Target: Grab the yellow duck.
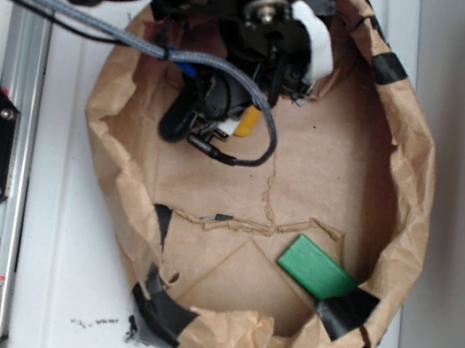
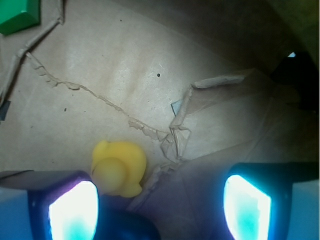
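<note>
The yellow duck sits on the brown paper floor, just ahead of my left finger and slightly inside the gap. My gripper is open, with the jaws wide apart and nothing held between them. The right finger is far from the duck. In the exterior view only a sliver of the duck shows under the black arm and gripper, at the back of the paper bowl.
A crumpled brown paper bowl with black tape walls in the area. A flat green block lies at its front right and also shows in the wrist view. A dark rounded shape lies low between the fingers. A cable loops over the floor.
</note>
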`<state>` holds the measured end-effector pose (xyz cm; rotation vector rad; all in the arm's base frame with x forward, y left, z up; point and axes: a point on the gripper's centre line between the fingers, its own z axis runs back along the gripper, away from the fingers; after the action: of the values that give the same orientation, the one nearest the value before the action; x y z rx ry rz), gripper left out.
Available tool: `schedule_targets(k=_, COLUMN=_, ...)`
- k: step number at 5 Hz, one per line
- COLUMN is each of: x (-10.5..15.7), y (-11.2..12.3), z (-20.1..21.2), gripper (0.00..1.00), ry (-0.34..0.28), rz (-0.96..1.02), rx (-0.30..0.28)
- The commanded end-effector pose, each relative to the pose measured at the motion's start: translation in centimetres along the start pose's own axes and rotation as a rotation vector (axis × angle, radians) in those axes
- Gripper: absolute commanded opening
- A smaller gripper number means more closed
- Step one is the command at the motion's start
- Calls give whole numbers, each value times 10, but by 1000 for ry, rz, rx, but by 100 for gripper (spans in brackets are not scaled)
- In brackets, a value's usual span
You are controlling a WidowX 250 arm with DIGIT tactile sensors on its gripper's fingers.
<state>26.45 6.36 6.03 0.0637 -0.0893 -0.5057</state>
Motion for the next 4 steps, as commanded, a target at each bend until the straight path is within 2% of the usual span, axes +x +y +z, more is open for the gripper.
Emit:
schedule_targets(k=1, x=18, y=-3, z=-2, gripper=100, ry=-10, rz=4, rx=34)
schedule_targets(k=2, x=13, y=3, z=-4, gripper=100, ry=-6, rz=-22, rx=60)
schedule_targets(k=4, x=8, y=16, z=-5, gripper=100, ry=-18, rz=-14, rx=54)
